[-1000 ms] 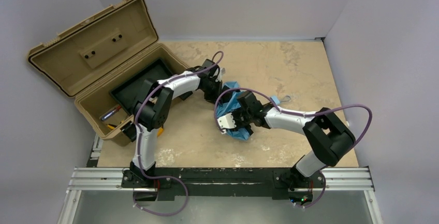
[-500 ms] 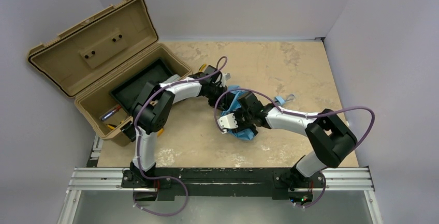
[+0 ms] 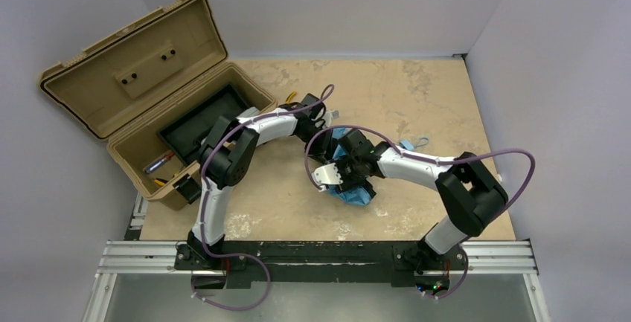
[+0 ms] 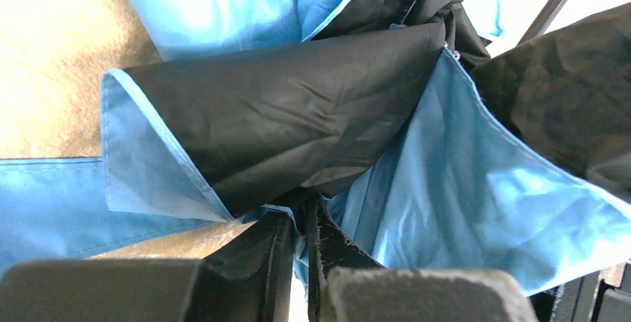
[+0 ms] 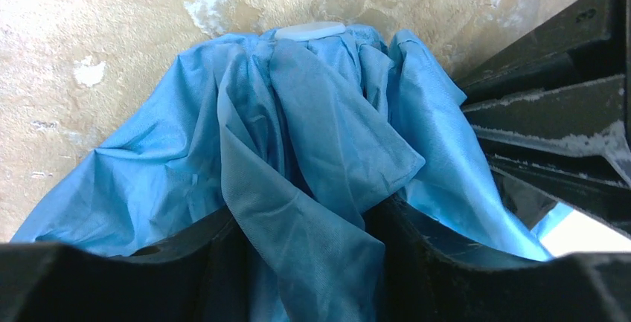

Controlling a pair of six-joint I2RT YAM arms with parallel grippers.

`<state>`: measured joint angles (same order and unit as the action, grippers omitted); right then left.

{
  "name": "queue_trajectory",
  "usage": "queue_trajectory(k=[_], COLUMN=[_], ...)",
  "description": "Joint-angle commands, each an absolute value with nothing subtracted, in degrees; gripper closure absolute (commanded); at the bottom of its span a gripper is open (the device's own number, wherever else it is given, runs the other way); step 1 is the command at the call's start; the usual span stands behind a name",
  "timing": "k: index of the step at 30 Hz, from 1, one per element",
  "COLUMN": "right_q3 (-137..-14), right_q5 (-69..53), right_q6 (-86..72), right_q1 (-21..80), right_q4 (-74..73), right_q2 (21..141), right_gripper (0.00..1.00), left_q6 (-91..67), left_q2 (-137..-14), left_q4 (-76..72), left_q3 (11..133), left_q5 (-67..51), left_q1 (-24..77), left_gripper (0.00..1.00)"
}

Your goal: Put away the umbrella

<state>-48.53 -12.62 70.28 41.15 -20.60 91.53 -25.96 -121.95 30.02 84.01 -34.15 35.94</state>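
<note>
The umbrella (image 3: 357, 195) is a crumpled sky-blue bundle in the middle of the table, and its wrist loop (image 3: 414, 143) lies to the right. My left gripper (image 3: 328, 123) reaches in from the far left side. It is shut on a thin fold of the umbrella's fabric (image 4: 476, 188), blue outside and black inside, pinched at the fingertips (image 4: 303, 214). My right gripper (image 3: 351, 182) sits over the bundle from the right. Its jaws (image 5: 312, 225) stand apart with a loose fold of the umbrella (image 5: 298, 114) hanging between them. A white cap (image 5: 310, 31) tops the bundle.
An open tan toolbox (image 3: 134, 65) stands at the back left with its lid raised. It holds a black tray (image 3: 201, 121) and small tools (image 3: 160, 163). White walls close the table on the left, back and right. The arms' base rail (image 3: 320, 251) runs along the near edge.
My left gripper has moved right and slightly toward the near edge, still pinching the fabric. The right gripper's jaws have widened around the bundle. The wrist loop has shifted a little to the right.
</note>
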Motion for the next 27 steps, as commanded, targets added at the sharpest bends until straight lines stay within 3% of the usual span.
queue_trajectory(k=[1,4,7,15,27], right_q3=[-50.65,-54.17,-55.18,-54.98,-54.34], right_q5=[-11.28,-13.32,-15.61,-20.07,-23.39], right_q6=[70.81,68.7,67.33,65.57,61.38], right_q1=[40.69,40.38,39.87,38.08,35.56], right_q4=[-18.63,-26.06,-28.95,-31.18,-30.16], right_q2=[100.47,105.07,106.72,107.25,106.61], right_gripper=[0.54,0.65,0.7,0.72,0.72], left_q6=[-27.27,-27.62,-28.73,-31.81,-27.19], left_q2=[-124.28,-124.88,-123.69,-115.97,-93.13], left_q4=[35.88,36.69,36.1,32.62,26.77], left_q3=[87.78,89.8,90.67,91.7,83.15], left_q5=[-49.12,-49.14,-46.08,-39.23,-20.64], left_q1=[40.17,40.05,39.22,33.98,29.07], left_gripper=[0.9,0.84,0.77,0.63,0.6])
